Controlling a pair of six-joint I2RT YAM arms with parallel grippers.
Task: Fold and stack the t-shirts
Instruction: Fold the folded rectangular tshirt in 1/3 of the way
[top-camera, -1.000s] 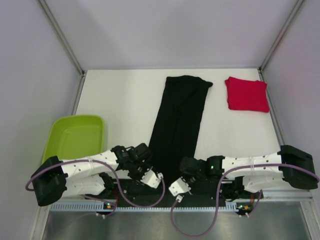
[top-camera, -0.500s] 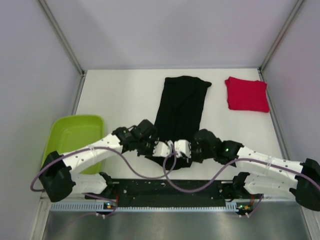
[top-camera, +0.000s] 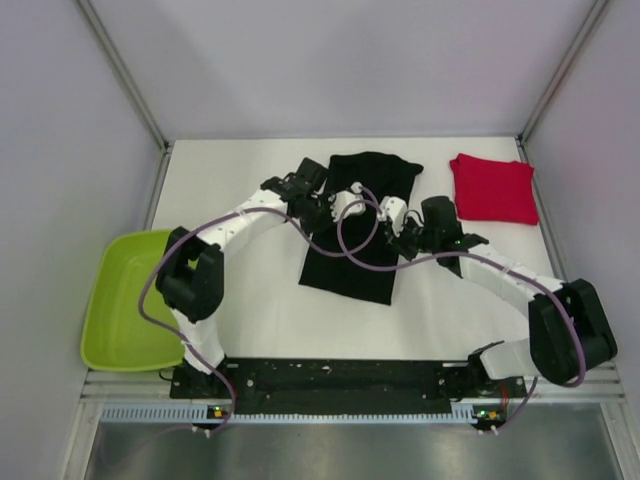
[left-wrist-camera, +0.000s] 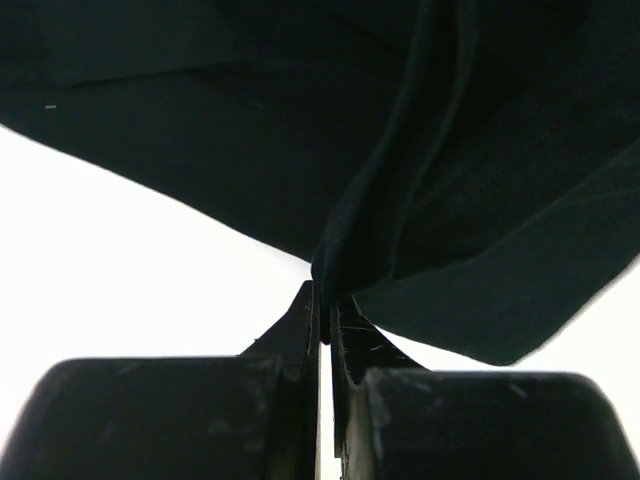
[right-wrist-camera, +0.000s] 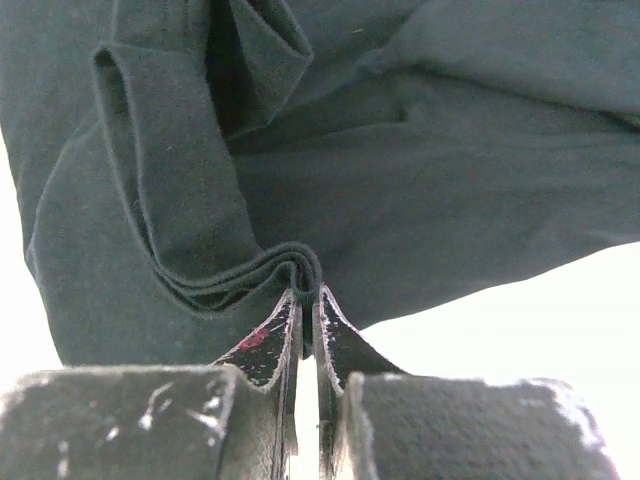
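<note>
The black t-shirt lies as a narrow strip in the middle of the table, with its near part lifted and doubled back toward its far end. My left gripper is shut on a pinched fold of that black cloth, seen right at the fingertips. My right gripper is shut on the layered hem of the same shirt, the edges bunched above the gripper. Both grippers hang side by side over the shirt's far half. The red t-shirt lies as a folded square at the far right.
A lime-green tray sits at the table's left edge, partly over the side. Grey walls with metal rails close the table on the left, right and far sides. Purple cables loop from both wrists over the black shirt.
Both arms have swung from the near edge toward the far end, carrying the black shirt's near hem over itself. The left gripper closed on the cloth. The strip now looks shorter.
</note>
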